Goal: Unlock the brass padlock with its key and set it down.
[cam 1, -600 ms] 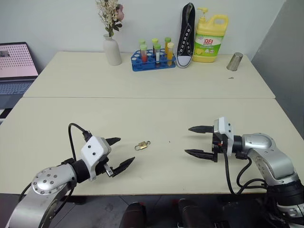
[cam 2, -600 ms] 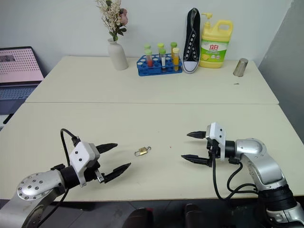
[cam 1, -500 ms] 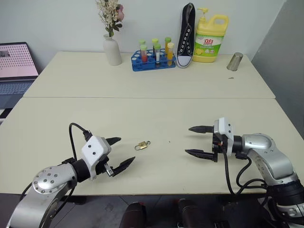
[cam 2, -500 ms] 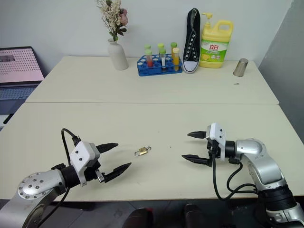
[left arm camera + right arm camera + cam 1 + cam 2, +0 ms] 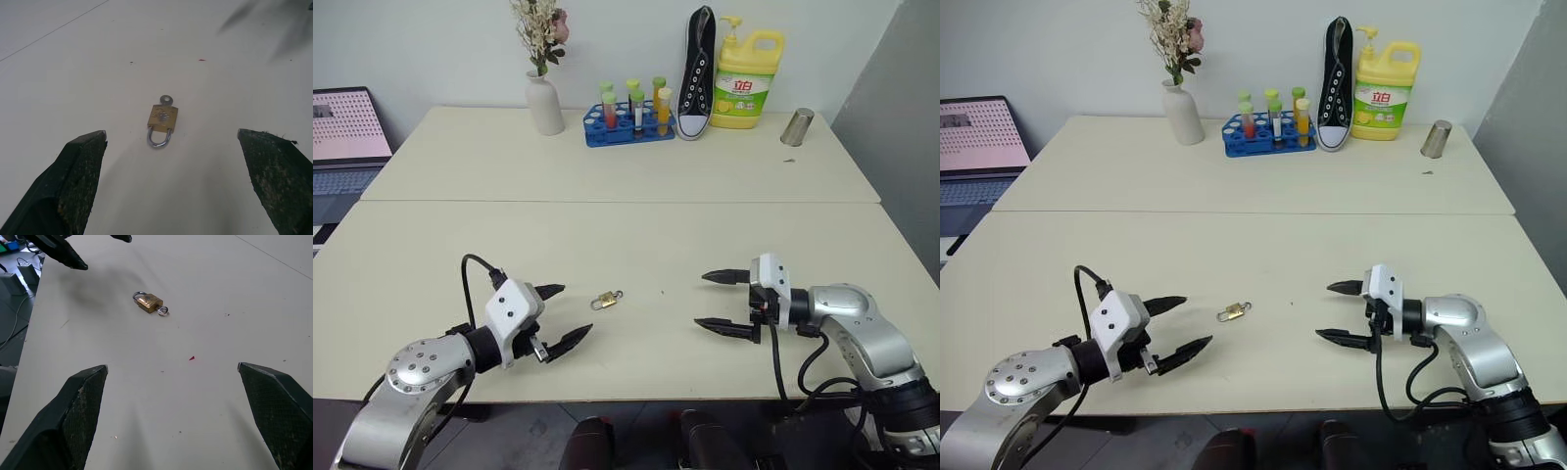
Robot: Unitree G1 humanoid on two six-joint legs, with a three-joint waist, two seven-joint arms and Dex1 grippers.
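The brass padlock lies flat on the cream table, between my two grippers and touched by neither. Its silvery shackle looks closed, and the round head of a key sticks out of the opposite end. My left gripper hovers open just left of the lock, pointing toward it. My right gripper hovers open further off to the lock's right, pointing left. The lock also lies ahead of the right gripper's black fingers.
At the table's far edge stand a white vase of dried flowers, a blue rack of tubes, a black sneaker, a yellow detergent jug and a metal cup. A laptop sits off the left side.
My right gripper has sunk slightly toward the table and drawn a little nearer. The left gripper has edged slightly toward the padlock. The padlock has not moved.
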